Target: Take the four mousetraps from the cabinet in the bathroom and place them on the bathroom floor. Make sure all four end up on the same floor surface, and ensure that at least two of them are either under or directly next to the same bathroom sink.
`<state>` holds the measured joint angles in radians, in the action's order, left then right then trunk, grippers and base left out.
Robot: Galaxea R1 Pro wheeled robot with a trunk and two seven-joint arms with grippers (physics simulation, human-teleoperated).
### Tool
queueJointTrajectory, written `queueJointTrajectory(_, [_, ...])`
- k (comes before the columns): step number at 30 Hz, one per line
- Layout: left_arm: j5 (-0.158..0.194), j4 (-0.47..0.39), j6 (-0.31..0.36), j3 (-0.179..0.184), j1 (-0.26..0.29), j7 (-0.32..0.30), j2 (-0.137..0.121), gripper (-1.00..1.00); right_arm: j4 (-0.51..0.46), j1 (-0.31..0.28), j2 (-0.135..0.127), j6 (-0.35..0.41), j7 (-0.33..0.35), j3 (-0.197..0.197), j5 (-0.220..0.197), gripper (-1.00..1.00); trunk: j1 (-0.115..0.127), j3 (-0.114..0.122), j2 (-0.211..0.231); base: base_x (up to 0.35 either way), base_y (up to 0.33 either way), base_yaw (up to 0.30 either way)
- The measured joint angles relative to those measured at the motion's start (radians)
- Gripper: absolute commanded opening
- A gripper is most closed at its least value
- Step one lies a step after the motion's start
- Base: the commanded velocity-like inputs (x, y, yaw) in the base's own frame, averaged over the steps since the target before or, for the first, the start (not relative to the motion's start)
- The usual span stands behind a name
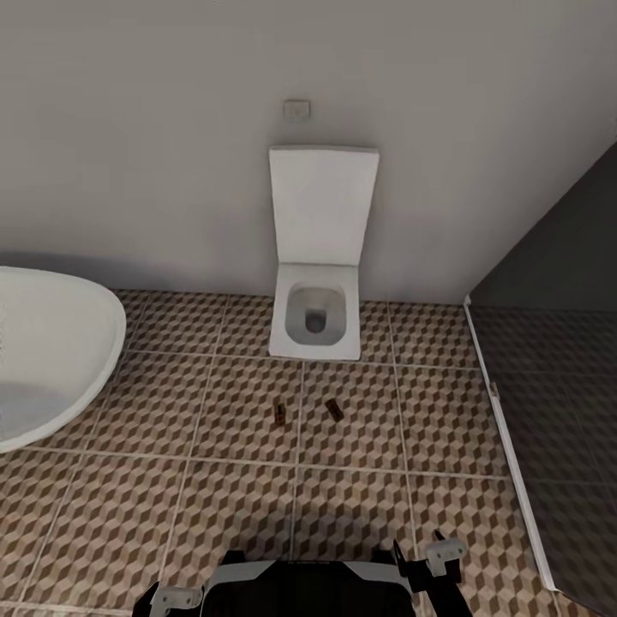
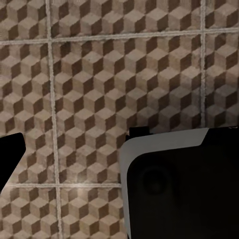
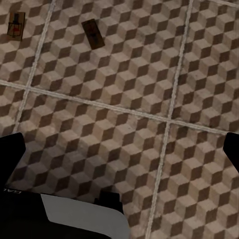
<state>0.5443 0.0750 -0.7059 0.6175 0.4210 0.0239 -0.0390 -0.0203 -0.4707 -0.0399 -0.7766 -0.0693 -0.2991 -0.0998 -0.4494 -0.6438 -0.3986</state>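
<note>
Nearest us sits our own dark base point(image 1: 291, 591) on the bathroom floor point(image 1: 214, 506), and we cannot tell how either arm's jaws stand. Two mousetraps point(image 1: 280, 414) point(image 1: 334, 410) lie on the tiles just before the toilet point(image 1: 315, 321), near each other, with the bathtub point(image 1: 51, 360) well apart. Risk, in our judgement: these two count for nothing beside a toilet, and driving forward could run over them; no legible writing anywhere but a few letters on our base.

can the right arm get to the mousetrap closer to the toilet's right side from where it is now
Probably not without moving closer. That mousetrap lies flat on the bathroom floor in front of the toilet, with bare tiles and nothing blocking the way, but the right gripper is tucked low near the robot's base, well short of it.
</note>
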Motion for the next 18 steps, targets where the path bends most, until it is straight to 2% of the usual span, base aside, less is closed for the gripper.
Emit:
queueJointTrajectory(6, [0.000,0.000,0.000,0.000,0.000,0.001,0.000,1.00,0.000,0.000,-0.001,0.000,0.000,0.000,-0.002,1.00,0.000,0.009,0.000,0.000,0.000,-0.014])
queueJointTrajectory(18, [0.000,0.000,0.000,0.000,0.000,0.001,0.001,1.00,0.000,0.000,0.000,0.001,0.000,0.000,-0.002,1.00,0.000,0.028,0.000,0.000,0.000,-0.093])
